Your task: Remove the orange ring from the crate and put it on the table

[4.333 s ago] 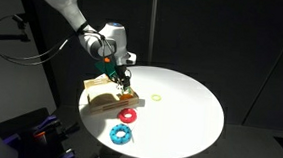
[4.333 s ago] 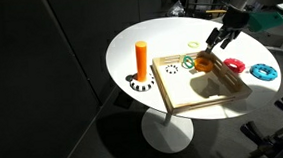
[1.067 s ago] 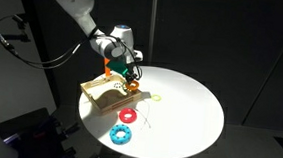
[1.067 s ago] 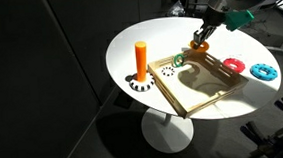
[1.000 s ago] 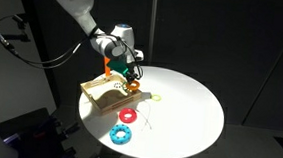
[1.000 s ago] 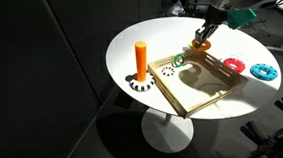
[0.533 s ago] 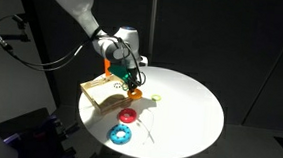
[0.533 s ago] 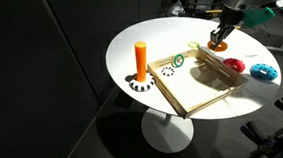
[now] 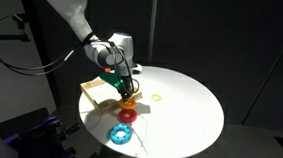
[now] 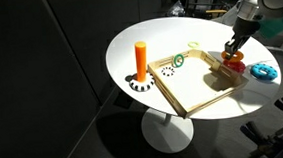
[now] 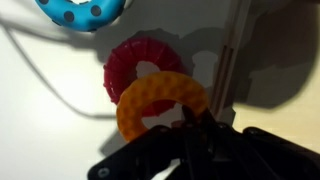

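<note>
In the wrist view my gripper [image 11: 190, 128] is shut on the rim of the orange ring [image 11: 150, 100], which hangs just above the red ring [image 11: 135, 62] lying on the white table [image 11: 45, 120]. The ring is outside the light wooden crate [image 11: 232, 50], whose edge runs just beside it. In both exterior views the gripper [image 9: 128, 92] [image 10: 231, 53] sits low between the crate [image 9: 98, 89] [image 10: 192, 90] and the red ring [image 9: 128, 114] [image 10: 237, 67]. I cannot tell whether the orange ring touches the red one.
A blue ring [image 9: 121, 135] [image 10: 264, 71] lies near the table edge beyond the red one. A thin yellow-green ring [image 9: 156, 97] lies on the table. A green ring [image 10: 177, 59] sits in the crate, by the middle of one wall. An orange cylinder [image 10: 141, 59] stands on a patterned base.
My gripper has carried the orange ring from above the crate's far corner across its side wall and down to just over the red ring. The crate has turned and shifted a little, with the green ring in it; the other rings have stayed put.
</note>
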